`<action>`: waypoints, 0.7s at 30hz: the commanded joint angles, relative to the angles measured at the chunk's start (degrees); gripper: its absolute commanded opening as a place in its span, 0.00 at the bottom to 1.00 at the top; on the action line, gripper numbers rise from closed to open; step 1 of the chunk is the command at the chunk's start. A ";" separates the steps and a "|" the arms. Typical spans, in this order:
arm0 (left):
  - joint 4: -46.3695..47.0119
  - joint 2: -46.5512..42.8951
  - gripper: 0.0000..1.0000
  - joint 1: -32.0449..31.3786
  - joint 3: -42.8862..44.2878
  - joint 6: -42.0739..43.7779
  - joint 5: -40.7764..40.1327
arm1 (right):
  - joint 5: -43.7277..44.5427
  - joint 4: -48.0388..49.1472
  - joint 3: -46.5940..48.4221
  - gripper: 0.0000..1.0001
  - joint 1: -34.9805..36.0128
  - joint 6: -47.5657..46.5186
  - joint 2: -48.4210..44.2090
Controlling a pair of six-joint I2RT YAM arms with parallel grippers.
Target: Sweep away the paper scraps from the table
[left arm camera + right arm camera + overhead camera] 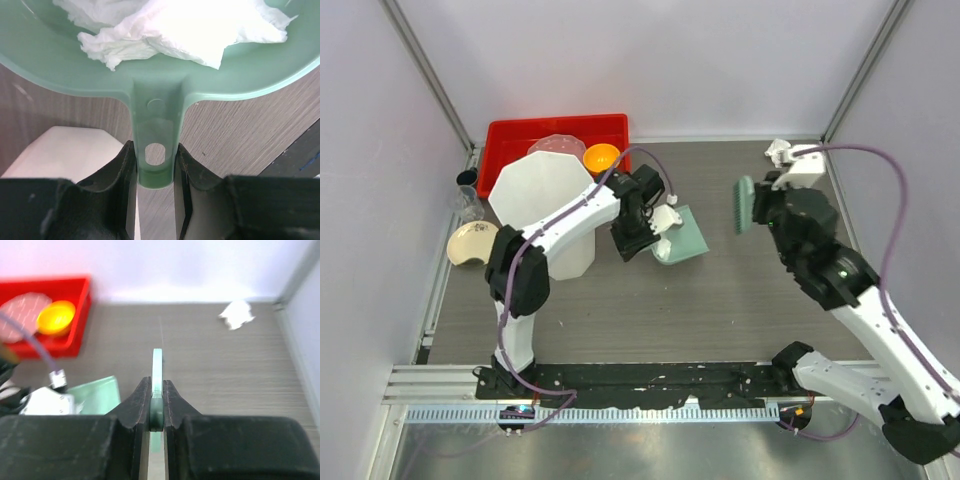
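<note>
Paper scraps [170,30] are featherlight and squashy: sweep, don't pinch. Left end effector [155,155] clamps the dustpan [156,100] handle, right end effector [157,385] grips the brush [745,204]. Stray wad [778,151], I think, at 1 o'clock.

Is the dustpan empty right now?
No, crumpled white paper scraps lie in the dustpan held by the left gripper.

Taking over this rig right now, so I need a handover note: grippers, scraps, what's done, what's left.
Left gripper: shut on the handle of the green dustpan.
Right gripper: shut on the green brush.
Done: paper scraps lie piled in the dustpan.
Left: a loose scrap lies on the table near its far right corner; sweep it in, then probably empty the dustpan.
</note>
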 commanded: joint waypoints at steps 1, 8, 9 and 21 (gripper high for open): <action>-3.31 -6.43 0.00 -0.18 9.93 -2.96 3.98 | 23.20 -5.97 8.64 0.01 0.08 -6.94 -7.51; -9.28 -13.19 0.00 -0.18 22.25 -5.86 2.14 | 23.75 -6.85 5.66 0.01 -0.01 -10.47 -10.96; -9.82 -13.99 0.00 -0.18 23.48 -6.30 -0.39 | 22.79 -7.20 4.88 0.01 -0.01 -10.38 -10.52; -16.67 -29.98 0.00 6.56 24.29 0.37 -26.77 | 16.54 -5.89 1.71 0.01 0.08 -9.50 -5.86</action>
